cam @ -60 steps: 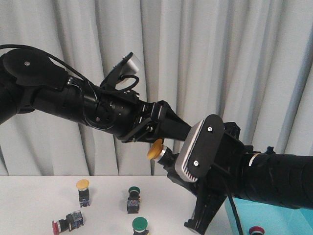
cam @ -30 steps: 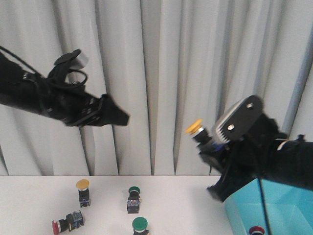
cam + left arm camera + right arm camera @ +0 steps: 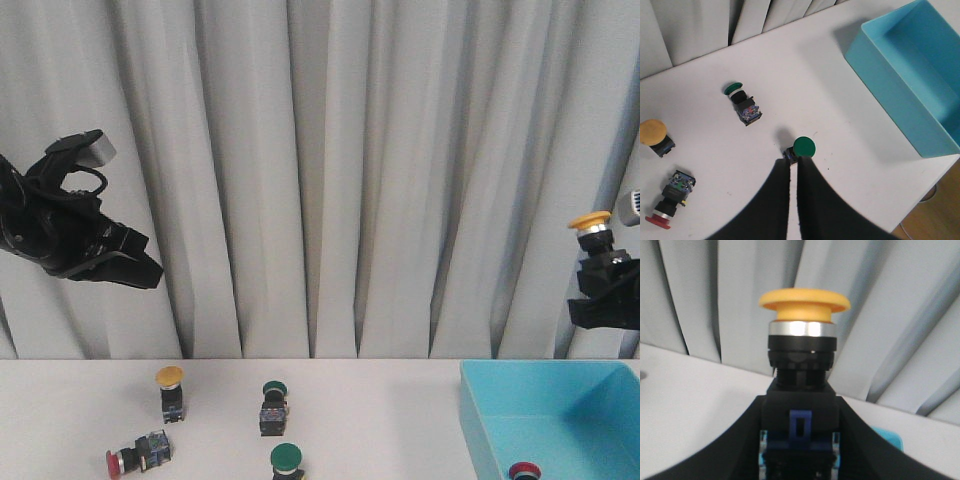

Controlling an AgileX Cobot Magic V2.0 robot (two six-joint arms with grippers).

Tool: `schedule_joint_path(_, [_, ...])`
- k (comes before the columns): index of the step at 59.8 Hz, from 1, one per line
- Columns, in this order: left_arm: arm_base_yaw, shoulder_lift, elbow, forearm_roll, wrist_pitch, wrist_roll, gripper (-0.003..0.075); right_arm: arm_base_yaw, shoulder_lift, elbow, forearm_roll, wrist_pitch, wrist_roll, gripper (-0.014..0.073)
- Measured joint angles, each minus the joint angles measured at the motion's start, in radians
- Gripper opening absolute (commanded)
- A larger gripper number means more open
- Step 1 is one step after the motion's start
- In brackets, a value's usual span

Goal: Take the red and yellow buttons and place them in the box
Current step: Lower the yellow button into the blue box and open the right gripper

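My right gripper is shut on a yellow button, held upright and high over the light-blue box at the right edge. In the right wrist view the yellow cap stands above my gripper, whose jaws clamp its dark body. A red button lies inside the box. On the table a yellow button stands upright and a red button lies on its side. My left gripper is shut and empty, high at the left. It shows in the left wrist view above the table.
Two green-capped switches sit mid-table; in the left wrist view one lies just beyond my fingertips, the other farther off. The yellow and red buttons and the box also show there. Grey curtains hang behind the table.
My right arm has swung right and up with the yellow button, ending above the box. My left arm has drawn back to the left, away from the middle.
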Motion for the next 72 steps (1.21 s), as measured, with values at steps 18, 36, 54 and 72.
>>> schedule_joint_path(18, [0.000, 0.000, 0.000, 0.039, 0.000, 0.006, -0.0007, -0.026, 0.162, 0.000, -0.208, 0.136, 0.155, 0.0079])
schedule_joint_path(36, [0.000, 0.000, 0.000, 0.046, 0.001, -0.003, -0.0007, -0.027, 0.353, 0.000, -0.598, 0.208, 0.650, 0.0082])
schedule_joint_path(54, [0.000, 0.000, 0.000, 0.046, 0.001, -0.013, -0.0006, -0.027, 0.474, -0.002, -0.685, 0.213, 0.811, 0.0096])
schedule_joint_path(72, [0.000, 0.000, 0.000, 0.046, 0.001, -0.020, -0.0005, -0.027, 0.580, -0.002, -0.688, 0.205, 0.812, 0.0231])
